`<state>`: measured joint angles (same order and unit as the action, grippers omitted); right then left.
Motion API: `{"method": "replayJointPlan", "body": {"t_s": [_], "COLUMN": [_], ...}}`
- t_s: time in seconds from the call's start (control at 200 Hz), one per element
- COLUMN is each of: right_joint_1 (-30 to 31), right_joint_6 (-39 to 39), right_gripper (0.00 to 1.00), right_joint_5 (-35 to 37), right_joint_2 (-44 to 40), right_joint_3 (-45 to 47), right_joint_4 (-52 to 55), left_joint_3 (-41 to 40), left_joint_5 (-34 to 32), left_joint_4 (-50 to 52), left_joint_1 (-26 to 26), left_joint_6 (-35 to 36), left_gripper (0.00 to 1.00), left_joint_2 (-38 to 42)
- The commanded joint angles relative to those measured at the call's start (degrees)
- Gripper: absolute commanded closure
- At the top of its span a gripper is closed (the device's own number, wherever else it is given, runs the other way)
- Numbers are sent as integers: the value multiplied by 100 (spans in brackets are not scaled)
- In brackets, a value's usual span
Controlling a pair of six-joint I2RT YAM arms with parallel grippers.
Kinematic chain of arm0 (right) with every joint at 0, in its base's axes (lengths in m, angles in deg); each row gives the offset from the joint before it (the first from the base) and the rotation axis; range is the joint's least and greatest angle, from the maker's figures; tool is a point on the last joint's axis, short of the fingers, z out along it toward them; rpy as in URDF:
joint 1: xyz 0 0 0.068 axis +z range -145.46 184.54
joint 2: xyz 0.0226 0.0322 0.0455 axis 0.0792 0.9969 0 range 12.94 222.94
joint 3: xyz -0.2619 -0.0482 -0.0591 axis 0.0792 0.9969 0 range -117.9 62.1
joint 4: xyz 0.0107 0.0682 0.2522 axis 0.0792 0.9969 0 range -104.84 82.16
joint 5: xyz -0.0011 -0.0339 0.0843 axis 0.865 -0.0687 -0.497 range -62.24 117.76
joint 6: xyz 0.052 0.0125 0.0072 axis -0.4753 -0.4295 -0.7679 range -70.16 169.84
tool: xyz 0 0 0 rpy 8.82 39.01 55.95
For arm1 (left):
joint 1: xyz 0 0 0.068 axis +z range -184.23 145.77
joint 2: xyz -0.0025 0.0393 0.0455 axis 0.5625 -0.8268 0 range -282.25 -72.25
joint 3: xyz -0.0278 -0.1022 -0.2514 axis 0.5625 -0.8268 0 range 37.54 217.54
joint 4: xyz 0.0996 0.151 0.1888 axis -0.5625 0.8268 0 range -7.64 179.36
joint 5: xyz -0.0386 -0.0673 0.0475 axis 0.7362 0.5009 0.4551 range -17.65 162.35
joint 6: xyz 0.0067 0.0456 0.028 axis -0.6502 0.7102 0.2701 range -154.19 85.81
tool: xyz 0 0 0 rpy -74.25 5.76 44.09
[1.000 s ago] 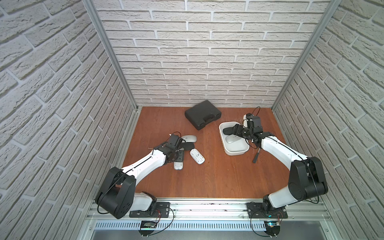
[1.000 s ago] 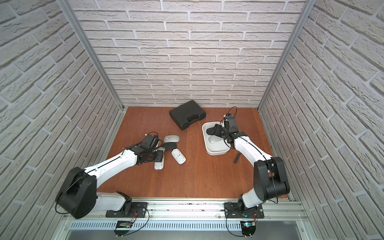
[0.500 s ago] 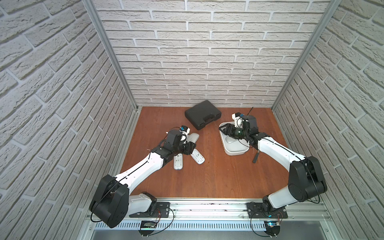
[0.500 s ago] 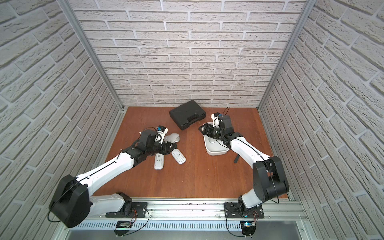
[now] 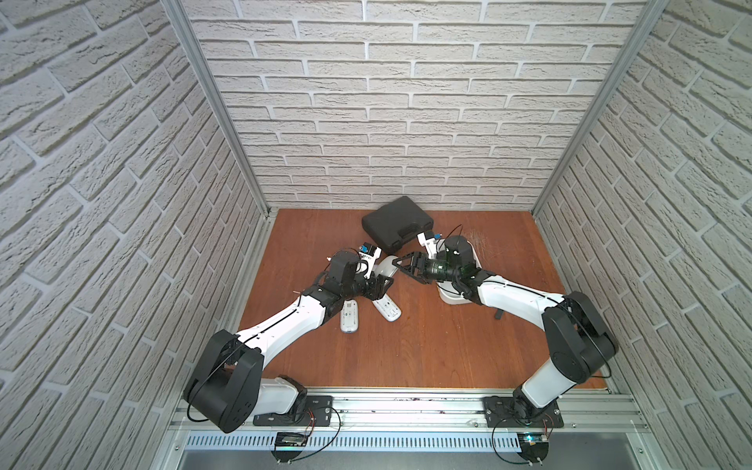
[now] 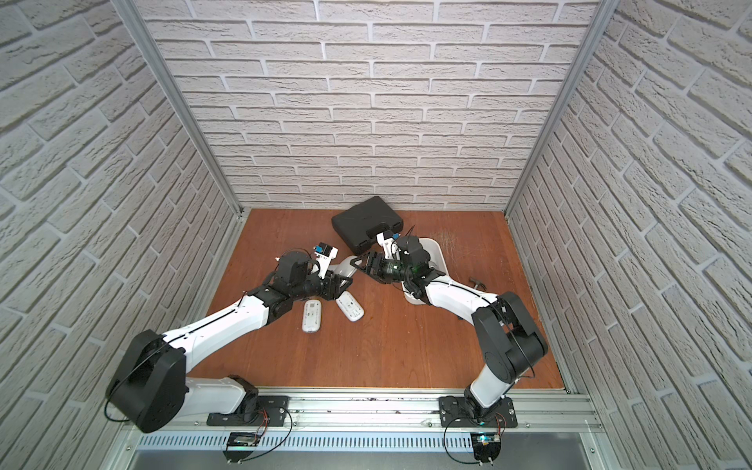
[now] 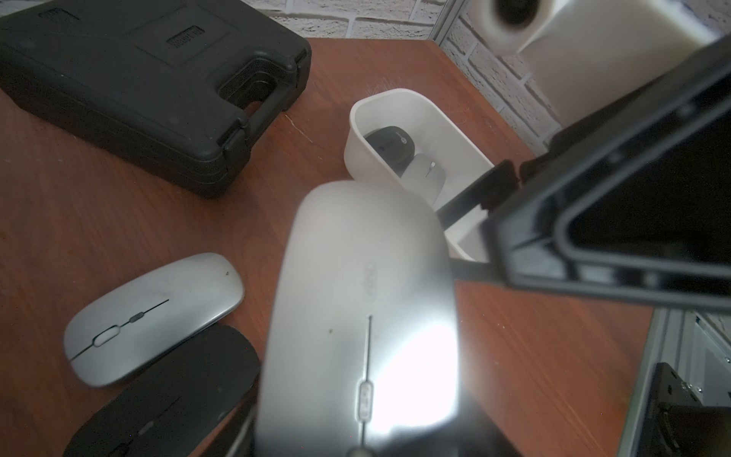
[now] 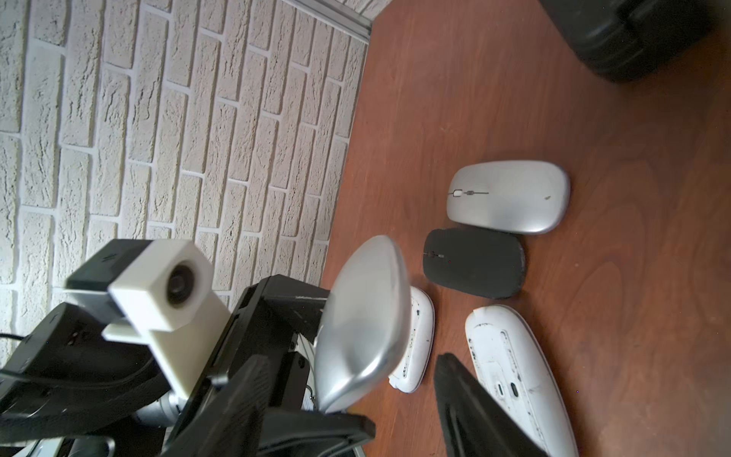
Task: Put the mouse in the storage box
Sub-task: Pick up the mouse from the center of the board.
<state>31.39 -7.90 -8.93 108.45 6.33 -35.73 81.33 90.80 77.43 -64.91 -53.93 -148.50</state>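
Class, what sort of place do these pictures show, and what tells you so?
Probably a robot test cell: two white-and-black arms bolted to an aluminium rail, white brick-pattern wall panels boxing in a brown wooden tabletop.

Mice — seven in all. One raised silver mouse [image 7: 356, 316], off the bench. Four loose on the bench, left of centre: one flat silver mouse [image 7: 154, 316], one black mouse [image 7: 170, 391], and two underside up, white mouse A [image 5: 350, 317] and white mouse B [image 5: 388, 311]. Two inside the storage box [image 7: 358, 154]: one dark mouse [image 7: 389, 144], one pale mouse [image 7: 425, 176]. Storage boxes: one. Black case [image 5: 396, 221] — one, at the back edge. Small dark item [image 5: 498, 314]: one, on the right half, too small to identify.
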Motion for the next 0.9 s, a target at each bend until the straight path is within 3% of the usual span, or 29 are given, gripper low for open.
{"method": "replayJointPlan", "body": {"t_s": [0.0,0.17,0.515,0.58,0.66,0.74,0.895], "right_joint_1": [87,206,257,251,188,7,-746], "right_joint_6": [-397,-568,-687,-637,-519,-471,-408], "right_gripper": [31,42,81,84,85,86,87], "right_joint_5": [-34,-111,-146,-138,-122,-67,-84], "right_joint_2": [275,586,786,768,751,734,569], "right_joint_3": [-133,-341,-462,-483,-536,-516,-323], "right_joint_4": [-629,-901,-1083,-1013,-860,-812,-833], "left_joint_3": [-117,-153,-186,-186,-194,-262,-451], "left_joint_5": [166,226,142,123,14,-128,-374], "left_joint_4": [-414,-388,-316,-299,-259,-235,-52], "left_joint_1": [-28,-29,-26,-11,-16,-1,42], "left_joint_6": [74,59,69,50,30,8,6], "left_gripper": [44,44,40,35,15,4,2], "left_joint_2": [129,164,166,168,204,327,717]}}
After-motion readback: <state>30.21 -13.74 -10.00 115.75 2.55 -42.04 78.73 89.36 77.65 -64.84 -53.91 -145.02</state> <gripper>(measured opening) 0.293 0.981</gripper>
